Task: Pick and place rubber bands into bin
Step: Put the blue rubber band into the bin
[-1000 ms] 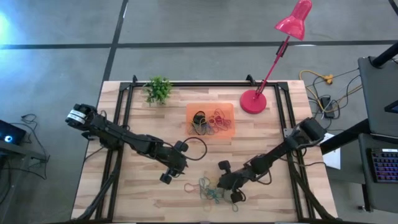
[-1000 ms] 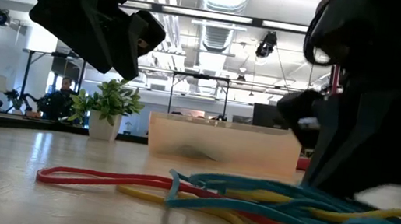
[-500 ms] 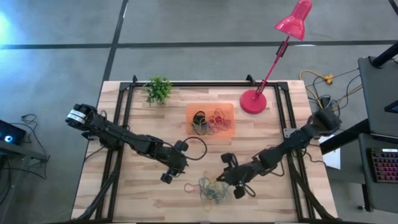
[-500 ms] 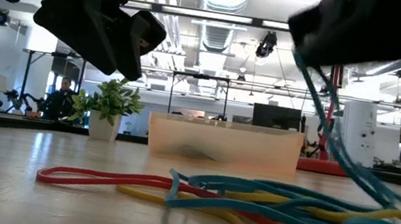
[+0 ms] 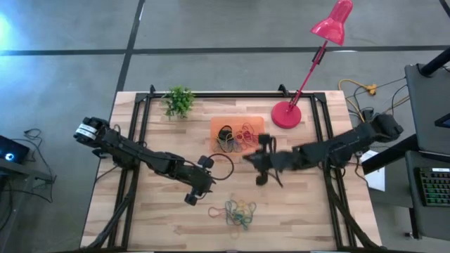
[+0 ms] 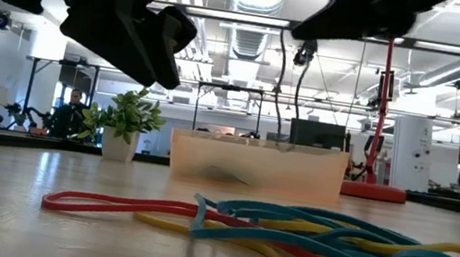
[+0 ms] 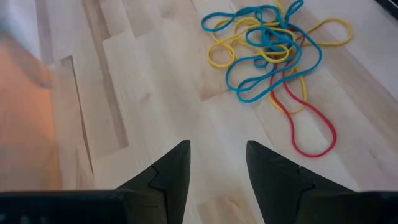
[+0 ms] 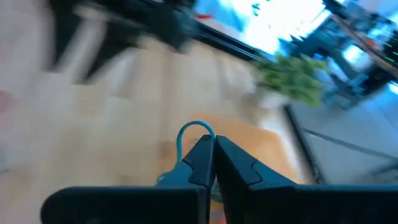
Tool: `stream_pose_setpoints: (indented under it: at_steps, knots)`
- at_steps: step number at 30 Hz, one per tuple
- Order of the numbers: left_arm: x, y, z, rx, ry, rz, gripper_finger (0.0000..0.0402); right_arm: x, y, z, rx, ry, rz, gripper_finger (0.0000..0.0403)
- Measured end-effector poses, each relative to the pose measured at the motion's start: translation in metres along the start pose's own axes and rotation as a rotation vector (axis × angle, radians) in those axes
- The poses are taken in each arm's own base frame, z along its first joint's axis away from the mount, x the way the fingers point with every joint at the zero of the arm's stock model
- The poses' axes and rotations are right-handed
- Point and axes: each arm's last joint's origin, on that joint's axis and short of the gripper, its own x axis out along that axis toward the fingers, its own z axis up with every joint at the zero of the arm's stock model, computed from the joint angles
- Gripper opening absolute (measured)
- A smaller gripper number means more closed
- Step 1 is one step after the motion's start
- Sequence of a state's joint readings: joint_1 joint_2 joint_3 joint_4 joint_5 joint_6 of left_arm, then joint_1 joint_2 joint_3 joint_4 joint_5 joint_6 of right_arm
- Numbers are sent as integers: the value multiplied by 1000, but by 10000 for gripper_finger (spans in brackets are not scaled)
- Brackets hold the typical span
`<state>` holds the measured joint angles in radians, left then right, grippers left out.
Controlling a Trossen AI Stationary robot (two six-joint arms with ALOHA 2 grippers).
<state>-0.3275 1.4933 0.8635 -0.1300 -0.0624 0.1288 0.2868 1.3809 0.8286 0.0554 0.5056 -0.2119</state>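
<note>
Here we see a teal rubber band [image 8: 196, 134] pinched in the clenched right fingers [image 8: 211, 162] near the orange bin [image 5: 238, 135], best released only once above it, a loop only the wrist view shows, while the left fingers [image 7: 214, 165] hang spread near the remaining pile [image 5: 240, 212] on the worktop [image 5: 162, 225].

A robotics laboratory in a large open industrial hall was indicated. A wooden worktop [image 5: 176, 218] framed by black metal rails was set on a polished grey concrete floor [image 5: 63, 70] marked with dark lines. In the low view, exposed ceiling ducts [image 6: 256, 38] and strip lighting were seen overhead, with monitors [image 6: 315, 134] and further equipment stands on benches behind. A person [image 6: 74, 111] was seated far off among other rigs.
</note>
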Motion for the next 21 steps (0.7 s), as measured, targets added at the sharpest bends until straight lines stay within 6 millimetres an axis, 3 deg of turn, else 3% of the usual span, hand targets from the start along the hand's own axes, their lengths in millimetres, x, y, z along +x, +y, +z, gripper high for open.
stream_pose_setpoints:
  at_steps: [11, 21]
  knots:
    - [0, 0, -1, 2, 3, 0, 141, 24, -84, -23, 82, 89, -173, 8]
    - [0, 0, -1, 9, 2, 0, 141, 37, -117, -46, 149, 145, -171, 9]
